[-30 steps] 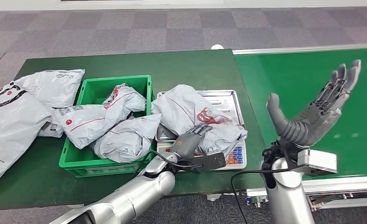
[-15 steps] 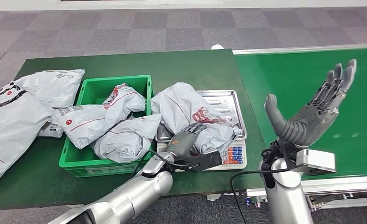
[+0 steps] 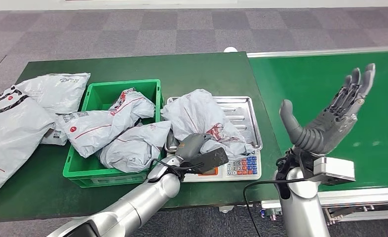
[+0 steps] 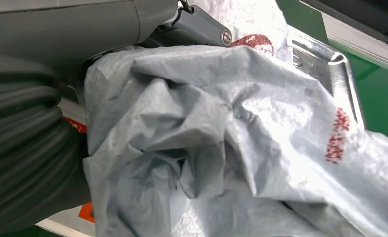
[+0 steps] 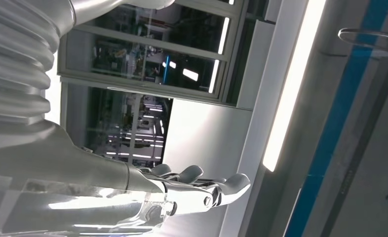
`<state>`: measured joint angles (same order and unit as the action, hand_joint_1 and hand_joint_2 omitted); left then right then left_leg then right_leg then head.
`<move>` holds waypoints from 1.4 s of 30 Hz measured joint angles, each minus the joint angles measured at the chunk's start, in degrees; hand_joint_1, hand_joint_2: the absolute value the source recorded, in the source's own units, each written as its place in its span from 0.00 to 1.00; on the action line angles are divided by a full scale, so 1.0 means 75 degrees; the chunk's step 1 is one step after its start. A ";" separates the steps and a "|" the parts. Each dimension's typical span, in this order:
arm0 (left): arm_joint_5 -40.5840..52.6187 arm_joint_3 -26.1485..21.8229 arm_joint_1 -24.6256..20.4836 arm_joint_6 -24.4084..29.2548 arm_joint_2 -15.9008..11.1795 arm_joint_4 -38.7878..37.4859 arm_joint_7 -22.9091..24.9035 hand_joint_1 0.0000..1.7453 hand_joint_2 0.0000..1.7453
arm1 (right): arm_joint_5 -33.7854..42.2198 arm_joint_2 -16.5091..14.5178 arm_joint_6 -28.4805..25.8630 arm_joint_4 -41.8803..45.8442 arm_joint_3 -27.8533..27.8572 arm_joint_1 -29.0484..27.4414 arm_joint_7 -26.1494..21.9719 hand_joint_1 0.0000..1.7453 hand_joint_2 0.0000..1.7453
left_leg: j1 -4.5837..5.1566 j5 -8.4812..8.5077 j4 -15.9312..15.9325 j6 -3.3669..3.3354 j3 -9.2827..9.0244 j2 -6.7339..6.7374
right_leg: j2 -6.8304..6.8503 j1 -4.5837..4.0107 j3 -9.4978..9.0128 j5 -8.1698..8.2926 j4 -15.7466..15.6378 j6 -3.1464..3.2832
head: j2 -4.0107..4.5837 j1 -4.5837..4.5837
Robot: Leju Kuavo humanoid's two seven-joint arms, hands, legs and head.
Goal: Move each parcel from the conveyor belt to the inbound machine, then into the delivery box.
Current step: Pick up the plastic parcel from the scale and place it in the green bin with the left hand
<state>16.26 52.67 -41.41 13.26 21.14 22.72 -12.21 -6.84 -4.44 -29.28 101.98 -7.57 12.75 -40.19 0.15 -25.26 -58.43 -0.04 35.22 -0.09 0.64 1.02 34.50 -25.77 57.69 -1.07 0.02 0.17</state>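
One grey parcel (image 3: 202,121) on the scale (image 3: 241,165), seemingly gripped by left hand (image 3: 189,148).

Crumpled grey parcel (image 3: 202,121) lies on scale tray (image 3: 244,111)

left hand (image 3: 189,146) is low with fingers curled in a grip, right hand (image 3: 328,116) is raised, palm up, fingers spread.

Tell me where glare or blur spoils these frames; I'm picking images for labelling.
Head view: even light, sharp. Left wrist view: glare on the parcel and the scale's metal tray; the left hand is a dark blur. Right wrist view: ceiling light strip blown out.
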 joint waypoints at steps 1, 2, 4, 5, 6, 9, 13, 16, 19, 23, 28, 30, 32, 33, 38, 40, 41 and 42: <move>-0.0002 -0.0020 0.0008 -0.0007 0.0000 0.0010 -0.0011 1.00 1.00 | 0.0000 -0.0001 0.0001 -0.0007 0.0004 0.0000 0.0000 0.00 1.00 | 0.0000 0.0000 0.0000 0.0000 0.0000 0.0000 | 0.0000 0.0000 0.0000 0.0000 0.0000 0.0000 | -0.0001 0.0000; -0.0017 -0.0036 0.0016 -0.0028 0.0000 0.0020 -0.0033 1.00 1.00 | 0.0000 -0.0003 0.0000 -0.0012 0.0006 0.0000 0.0000 0.00 1.00 | 0.0000 0.0000 0.0000 0.0000 0.0000 0.0000 | 0.0000 0.0000 0.0000 -0.0001 0.0000 0.0000 | -0.0001 0.0000; -0.0095 -0.0069 0.0032 -0.0056 0.0000 0.0050 -0.0154 1.00 1.00 | 0.0001 -0.0004 -0.0009 -0.0016 0.0007 0.0000 0.0000 0.00 1.00 | 0.0000 -0.0001 0.0000 0.0000 0.0000 -0.0002 | 0.0001 0.0000 0.0000 -0.0003 0.0000 -0.0002 | -0.0001 0.0000; -0.0180 -0.0092 0.0052 -0.0009 0.0000 0.0071 -0.0281 1.00 1.00 | 0.0004 -0.0005 -0.0020 -0.0017 0.0007 0.0000 0.0000 0.00 1.00 | 0.0000 -0.0001 0.0000 0.0000 0.0001 -0.0003 | 0.0002 0.0000 0.0000 -0.0003 0.0000 -0.0003 | -0.0001 0.0000; -0.0333 -0.0140 0.0098 0.0174 -0.0001 0.0109 -0.0530 1.00 1.00 | 0.0009 -0.0007 -0.0038 -0.0017 0.0007 -0.0001 0.0000 0.00 1.00 | 0.0000 -0.0001 0.0000 0.0000 0.0001 -0.0004 | 0.0003 0.0000 0.0000 -0.0004 0.0000 -0.0003 | 0.0000 0.0000; -0.1119 -0.0537 0.0418 0.1386 -0.0005 0.0395 -0.2117 1.00 1.00 | 0.0038 -0.0020 -0.0095 -0.0017 0.0009 -0.0021 0.0000 0.00 1.00 | 0.0000 -0.0001 0.0000 0.0001 0.0007 -0.0001 | 0.0000 0.0000 0.0008 -0.0004 0.0000 -0.0003 | -0.0001 0.0001; -0.1552 -0.1435 0.0837 0.2579 -0.0097 0.1416 -0.3613 1.00 1.00 | 0.0085 -0.0038 -0.0169 -0.0017 0.0009 -0.0055 0.0000 0.00 1.00 | 0.0000 -0.0002 0.0001 0.0001 0.0012 -0.0001 | 0.0001 0.0000 0.0013 -0.0005 0.0000 -0.0003 | 0.0001 0.0000; -0.1553 -0.1834 0.1012 0.2696 -0.0178 0.1990 -0.3694 1.00 1.00 | 0.0092 -0.0046 -0.0176 -0.0017 0.0009 -0.0060 -0.0001 0.00 1.00 | 0.0000 -0.0001 0.0002 0.0001 0.0012 -0.0002 | 0.0003 0.0000 0.0012 -0.0005 0.0000 -0.0003 | -0.0001 0.0000; -0.1553 -0.2019 0.1138 0.2715 -0.0221 0.2328 -0.3709 1.00 1.00 | 0.0093 -0.0054 -0.0176 -0.0017 0.0009 -0.0061 0.0000 0.00 1.00 | 0.0000 0.0000 0.0001 0.0000 0.0012 -0.0001 | 0.0002 0.0000 0.0011 -0.0005 0.0000 -0.0003 | -0.0001 0.0000; -0.1552 -0.2106 0.1270 0.2851 -0.0255 0.2692 -0.3710 1.00 1.00 | 0.0107 -0.0058 -0.0192 -0.0017 0.0009 -0.0062 0.0000 0.00 1.00 | 0.0000 0.0000 0.0001 0.0000 0.0012 -0.0002 | 0.0002 0.0001 0.0010 -0.0004 0.0000 -0.0004 | -0.0001 0.0000; -0.1589 -0.2334 0.1703 0.3367 -0.0433 0.3881 -0.3712 1.00 1.00 | 0.0185 -0.0052 -0.0356 -0.0017 0.0009 -0.0096 0.0000 0.00 1.00 | 0.0000 -0.0002 0.0001 0.0001 0.0012 0.0004 | -0.0006 0.0000 0.0014 -0.0005 0.0000 -0.0003 | 0.0000 0.0000; -0.1411 -0.2562 0.1986 0.3520 -0.0528 0.4748 -0.3716 1.00 1.00 | 0.0216 -0.0039 -0.0423 -0.0016 0.0009 -0.0133 0.0000 0.00 1.00 | -0.0001 -0.0004 0.0002 0.0004 0.0012 0.0007 | -0.0007 -0.0002 0.0016 -0.0007 0.0000 -0.0001 | 0.0000 0.0000; -0.0885 -0.2933 0.2326 0.3558 -0.0572 0.5778 -0.3720 1.00 1.00 | 0.0232 -0.0013 -0.0466 -0.0015 0.0009 -0.0190 -0.0001 0.00 1.00 | -0.0004 -0.0006 0.0003 0.0008 0.0012 0.0011 | -0.0010 -0.0004 0.0019 -0.0009 0.0000 0.0002 | -0.0001 0.0000; -0.0491 -0.3149 0.2501 0.3566 -0.0578 0.6326 -0.3723 1.00 1.00 | 0.0239 0.0003 -0.0474 -0.0014 0.0009 -0.0230 -0.0001 0.00 1.00 | -0.0006 -0.0007 0.0003 0.0009 0.0012 0.0013 | -0.0013 -0.0005 0.0020 -0.0010 0.0000 0.0003 | -0.0002 0.0000; 0.1362 -0.4196 0.3076 0.3588 -0.0540 0.8528 -0.3726 1.00 1.00 | 0.0248 0.0079 -0.0476 0.0001 0.0009 -0.0401 -0.0003 0.00 1.00 | -0.0007 -0.0009 0.0005 0.0010 0.0011 0.0014 | -0.0014 -0.0005 0.0022 -0.0014 0.0000 0.0005 | -0.0001 0.0000; 0.1524 -0.4461 0.3213 0.3588 -0.0528 0.9027 -0.3721 1.00 1.00 | 0.0248 0.0089 -0.0476 0.0004 0.0009 -0.0428 -0.0003 0.00 1.00 | -0.0007 -0.0009 0.0005 0.0010 0.0011 0.0014 | -0.0013 -0.0005 0.0021 -0.0014 0.0000 0.0007 | 0.0000 0.0000; 0.1538 -0.4549 0.3263 0.3588 -0.0526 0.9215 -0.3718 1.00 1.00 | 0.0248 0.0092 -0.0476 0.0005 0.0009 -0.0440 -0.0003 0.00 1.00 | -0.0007 -0.0008 0.0005 0.0009 0.0011 0.0014 | -0.0012 -0.0006 0.0021 -0.0014 0.0000 0.0007 | 0.0000 0.0000; 0.1546 -0.4616 0.3302 0.3588 -0.0525 0.9374 -0.3717 1.00 1.00 | 0.0248 0.0095 -0.0476 0.0007 0.0009 -0.0451 -0.0003 0.00 1.00 | -0.0007 -0.0007 0.0005 0.0009 0.0011 0.0014 | -0.0010 -0.0005 0.0020 -0.0014 0.0000 0.0007 | 0.0001 0.0000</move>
<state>27.85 18.05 -16.64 40.17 17.20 93.02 -40.09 -4.98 -3.73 -32.85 102.03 -7.50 9.36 -40.22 0.10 -25.32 -58.39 0.03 35.29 0.01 0.57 0.97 34.65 -25.87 57.69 -1.02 0.02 0.17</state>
